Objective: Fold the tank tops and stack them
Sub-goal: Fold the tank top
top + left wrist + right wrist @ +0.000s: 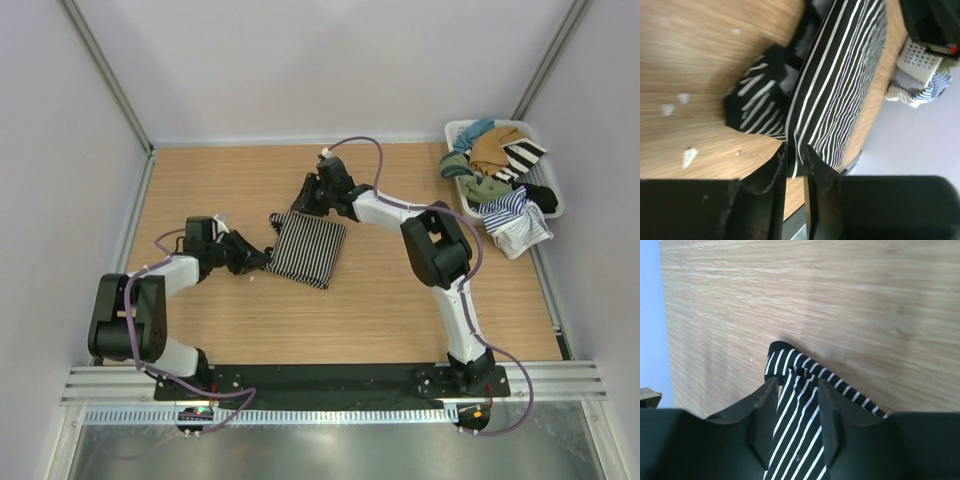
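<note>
The fine black-and-white striped tank top lies folded in a rough rectangle on the wooden table, left of centre. My left gripper is at its near-left corner. In the left wrist view the left gripper stands slightly open, with the tank top edge between its tips. My right gripper is at the far corner. Its jaws are open around a bunched strip of the tank top. The blue-and-white tank top hangs over the basket's near side at the right.
A white basket at the far right holds tan, green, teal, black and bold-striped clothes. It also shows in the left wrist view as the basket, with the blue-and-white top below it. Small white flecks lie on the wood.
</note>
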`<state>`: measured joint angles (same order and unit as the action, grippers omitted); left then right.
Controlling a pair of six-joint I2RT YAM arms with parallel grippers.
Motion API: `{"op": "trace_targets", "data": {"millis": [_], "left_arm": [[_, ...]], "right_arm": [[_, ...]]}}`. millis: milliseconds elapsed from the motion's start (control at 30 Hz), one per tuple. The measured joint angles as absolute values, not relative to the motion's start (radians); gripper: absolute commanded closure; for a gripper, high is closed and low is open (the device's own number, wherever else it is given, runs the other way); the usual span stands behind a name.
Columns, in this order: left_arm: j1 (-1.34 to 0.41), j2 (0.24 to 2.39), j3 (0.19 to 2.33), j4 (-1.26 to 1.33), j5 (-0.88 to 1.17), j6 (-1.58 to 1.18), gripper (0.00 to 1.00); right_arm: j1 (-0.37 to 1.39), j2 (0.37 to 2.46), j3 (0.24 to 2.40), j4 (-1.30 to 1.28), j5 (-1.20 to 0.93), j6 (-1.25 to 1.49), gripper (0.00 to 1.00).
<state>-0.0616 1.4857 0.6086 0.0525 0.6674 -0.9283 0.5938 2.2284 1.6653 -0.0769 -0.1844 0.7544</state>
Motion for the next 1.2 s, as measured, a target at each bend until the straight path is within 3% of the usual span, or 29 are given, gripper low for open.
{"op": "trace_targets", "data": {"millis": [33, 167, 267, 600, 733, 1000, 1100, 1167, 1200], "left_arm": [[-0.054, 1.486, 0.603, 0.044, 0.656, -0.924, 0.65], [-0.037, 1.473, 0.586, 0.015, 0.596, -0.908, 0.45], [-0.036, 1.416, 0.579, -0.027, 0.548, -0.904, 0.39], [-0.162, 1.253, 0.622, -0.154, 0.368, -0.874, 0.36], [-0.257, 1.293, 0.671, -0.187, 0.315, -0.868, 0.38], [-0.277, 1.396, 0.688, -0.213, 0.247, -0.854, 0.40], [-0.277, 1.438, 0.694, -0.218, 0.240, -0.851, 0.46], [-0.277, 1.463, 0.704, -0.219, 0.237, -0.850, 0.58], [-0.277, 1.474, 0.709, -0.218, 0.235, -0.848, 0.65]], "right_arm": [[0.597, 2.240, 1.677, -0.064, -0.182, 0.737, 0.45], [0.601, 2.235, 1.678, -0.038, -0.176, 0.695, 0.42], [0.600, 2.200, 1.658, -0.038, -0.163, 0.643, 0.42], [0.497, 1.992, 1.539, -0.092, -0.214, 0.497, 0.45], [0.446, 1.995, 1.495, -0.139, -0.249, 0.435, 0.43], [0.440, 2.090, 1.493, -0.212, -0.343, 0.341, 0.50], [0.443, 2.122, 1.493, -0.218, -0.390, 0.326, 0.51], [0.443, 2.136, 1.496, -0.219, -0.418, 0.318, 0.54], [0.443, 2.141, 1.498, -0.219, -0.427, 0.315, 0.61]]}}
